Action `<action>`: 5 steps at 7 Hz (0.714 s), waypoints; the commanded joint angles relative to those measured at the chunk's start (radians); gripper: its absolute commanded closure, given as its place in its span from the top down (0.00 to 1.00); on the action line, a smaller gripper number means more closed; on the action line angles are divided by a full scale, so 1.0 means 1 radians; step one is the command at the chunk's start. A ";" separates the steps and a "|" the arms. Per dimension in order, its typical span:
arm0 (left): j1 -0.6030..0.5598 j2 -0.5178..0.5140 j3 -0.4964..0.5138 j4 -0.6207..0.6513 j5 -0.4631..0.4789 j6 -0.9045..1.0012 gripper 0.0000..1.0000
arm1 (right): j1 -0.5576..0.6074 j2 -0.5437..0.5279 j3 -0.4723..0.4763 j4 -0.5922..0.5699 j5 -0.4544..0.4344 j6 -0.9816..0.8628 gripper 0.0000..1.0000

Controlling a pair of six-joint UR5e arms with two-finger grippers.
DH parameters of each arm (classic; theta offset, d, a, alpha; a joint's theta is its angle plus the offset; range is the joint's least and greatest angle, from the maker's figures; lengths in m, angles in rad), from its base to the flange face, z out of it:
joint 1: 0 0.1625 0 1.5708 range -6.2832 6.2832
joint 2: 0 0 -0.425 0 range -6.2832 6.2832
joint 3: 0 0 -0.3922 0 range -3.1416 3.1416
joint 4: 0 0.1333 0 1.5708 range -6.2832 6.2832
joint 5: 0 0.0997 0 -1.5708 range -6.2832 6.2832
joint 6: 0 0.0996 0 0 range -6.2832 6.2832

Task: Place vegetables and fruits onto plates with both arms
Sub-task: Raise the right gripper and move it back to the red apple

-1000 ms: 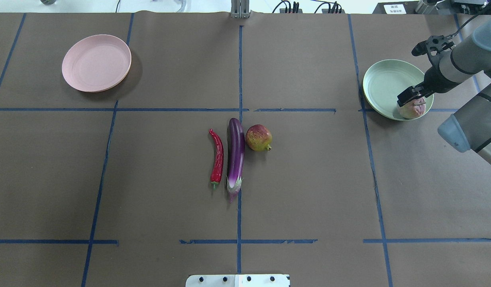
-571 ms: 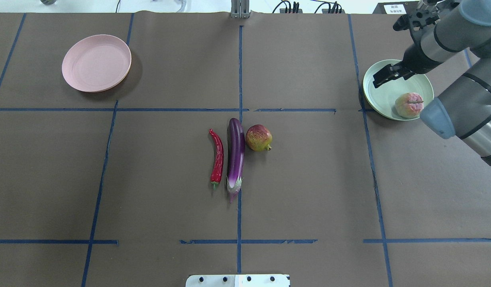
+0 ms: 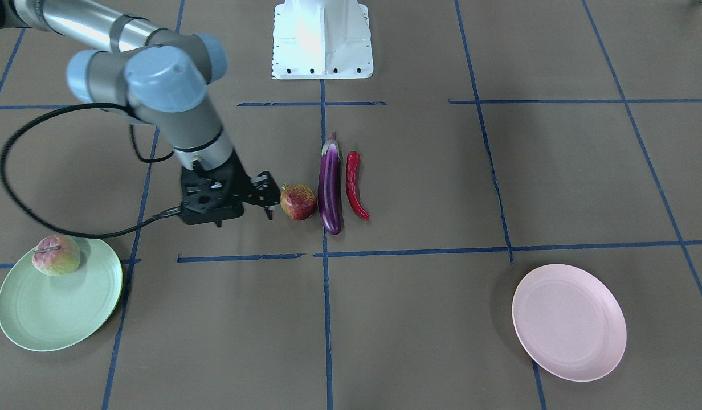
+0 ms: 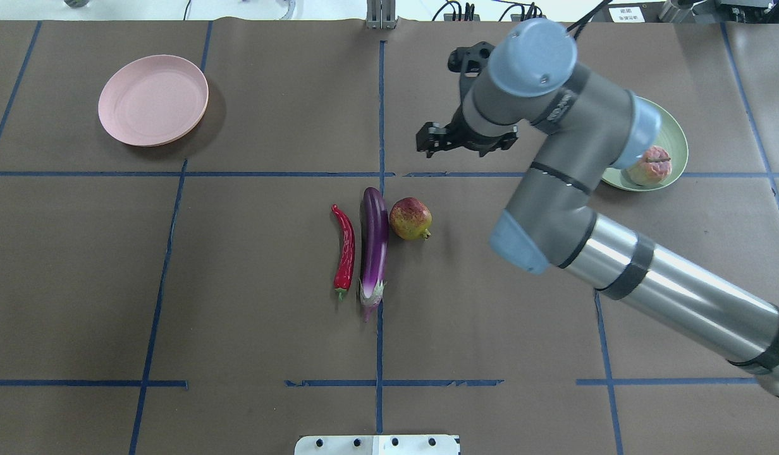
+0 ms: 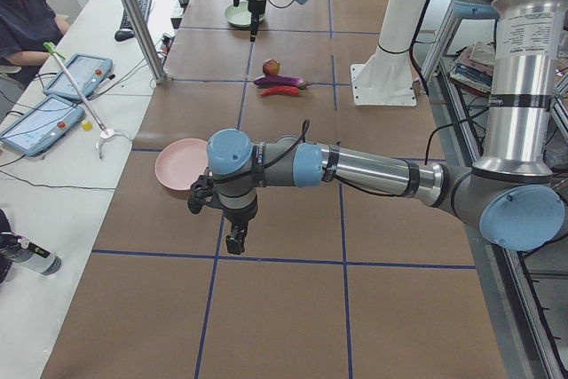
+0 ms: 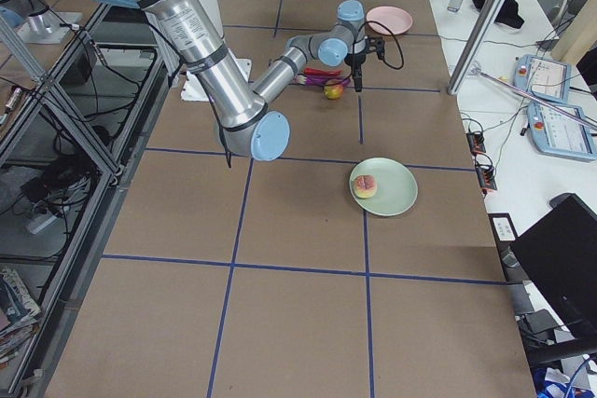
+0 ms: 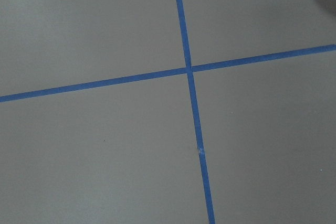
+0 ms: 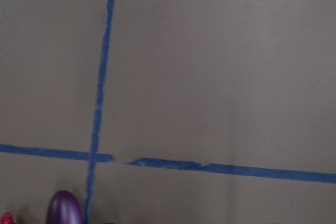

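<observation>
Overhead light is casting soft shadow beside pink plate [image 4: 152,100]; white base [image 3: 322,40] is blowing out; right wrist view is blurring.

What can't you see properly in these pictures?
Green plate: overhead view, the right arm covers its left side.
Eggplant: right wrist view, bottom edge cuts off all but its tip.
Left gripper: only the left side view shows it, standing open.

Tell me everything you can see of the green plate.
The green plate is round, pale mint, matte like plastic, with a raised rim and faint rings inside. It lies flat on the brown table cover, over a blue tape line, on the robot's right side. A pink-and-green fruit sits in it near the rim. Nothing else touches it.
</observation>
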 commanded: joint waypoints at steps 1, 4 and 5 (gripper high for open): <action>0.003 0.000 0.002 0.002 0.000 0.001 1.00 | -0.113 0.128 -0.125 -0.001 -0.123 0.077 1.00; 0.014 0.014 0.002 -0.002 -0.001 0.001 1.00 | -0.106 0.113 -0.115 -0.130 -0.090 -0.381 0.97; 0.014 0.015 0.000 -0.002 0.000 0.001 1.00 | -0.106 0.098 -0.099 -0.131 -0.052 -0.409 0.97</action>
